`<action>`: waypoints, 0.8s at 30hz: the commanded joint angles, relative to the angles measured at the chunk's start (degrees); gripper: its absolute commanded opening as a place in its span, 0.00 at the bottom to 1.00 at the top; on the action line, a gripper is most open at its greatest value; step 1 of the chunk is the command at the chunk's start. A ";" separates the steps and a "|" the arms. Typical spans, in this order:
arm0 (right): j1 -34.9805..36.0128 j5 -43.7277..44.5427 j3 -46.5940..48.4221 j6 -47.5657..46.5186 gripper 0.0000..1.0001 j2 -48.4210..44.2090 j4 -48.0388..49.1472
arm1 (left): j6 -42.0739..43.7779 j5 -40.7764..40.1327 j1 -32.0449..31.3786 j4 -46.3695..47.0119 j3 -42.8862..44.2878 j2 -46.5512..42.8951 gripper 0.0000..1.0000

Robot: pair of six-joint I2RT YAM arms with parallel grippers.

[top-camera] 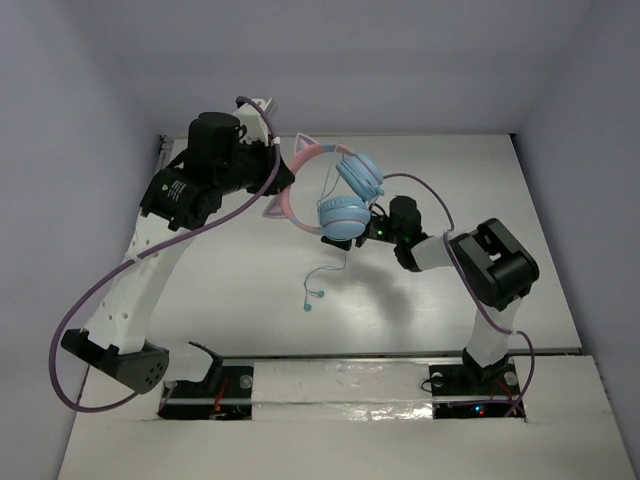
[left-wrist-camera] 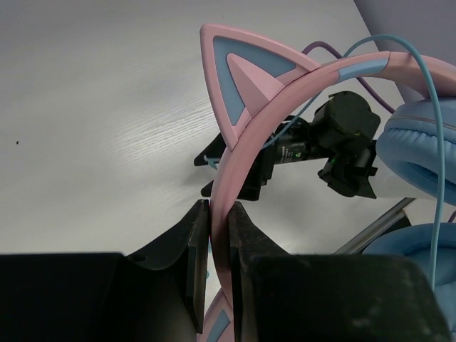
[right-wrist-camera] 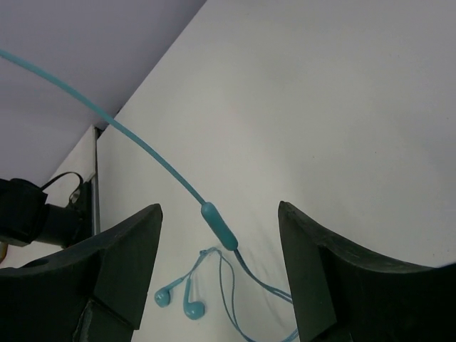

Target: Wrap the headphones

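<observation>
1. Left claw (left-wrist-camera: 219,211): fingers pressed together on the pink headband of the headphones (top-camera: 343,213), flat pads on either face of the band. The band still shows between the claw's black fingers below the grip.
2. The headphones sit over the far middle of the counter (top-camera: 250,310), between the two arms. The band is smooth, glossy pink plastic with a blue inlay. One pointed cat ear (left-wrist-camera: 242,78) is pink-rimmed with a blue face.
3. Ear cups (left-wrist-camera: 417,153): round, light blue, padded. The left wrist view crops both at its right edge.
4. Right claw (right-wrist-camera: 219,210): jaws wide apart, clamped on nothing. In the top view its fingertips are tucked under the lower cup and hard to make out.
5. Cord (right-wrist-camera: 142,146): thin, light blue, running slantwise between the open jaws, with a small capsule-shaped piece (right-wrist-camera: 219,226) in line. I cannot tell whether it touches either finger.
6. The cord's end (top-camera: 315,295) lies on the counter in loose loops. Two small earbuds show there.
7. Counter: matte white with a faint wood grain.
</observation>
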 commanded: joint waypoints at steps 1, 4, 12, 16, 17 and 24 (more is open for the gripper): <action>-0.08 0.66 1.71 1.01 0.72 2.16 6.68 | -1.14 3.40 0.21 3.68 4.61 -1.57 0.00; -0.08 0.75 1.63 1.97 0.69 2.69 8.44 | -0.88 3.58 0.21 2.62 6.46 -1.30 0.00; -0.08 4.35 -2.94 6.46 0.00 3.31 18.26 | -0.26 1.21 0.21 1.83 5.85 -2.18 0.00; -0.08 7.08 -5.58 9.00 0.00 1.02 19.52 | -0.17 -1.60 0.21 1.66 7.16 -2.97 0.00; -0.08 6.82 -6.02 9.10 0.00 0.93 19.43 | -0.34 -2.39 0.21 2.09 8.04 -3.06 0.00; 3.78 5.59 -4.97 9.54 0.00 2.78 17.59 | -5.53 -3.70 0.21 8.94 9.63 -1.92 0.00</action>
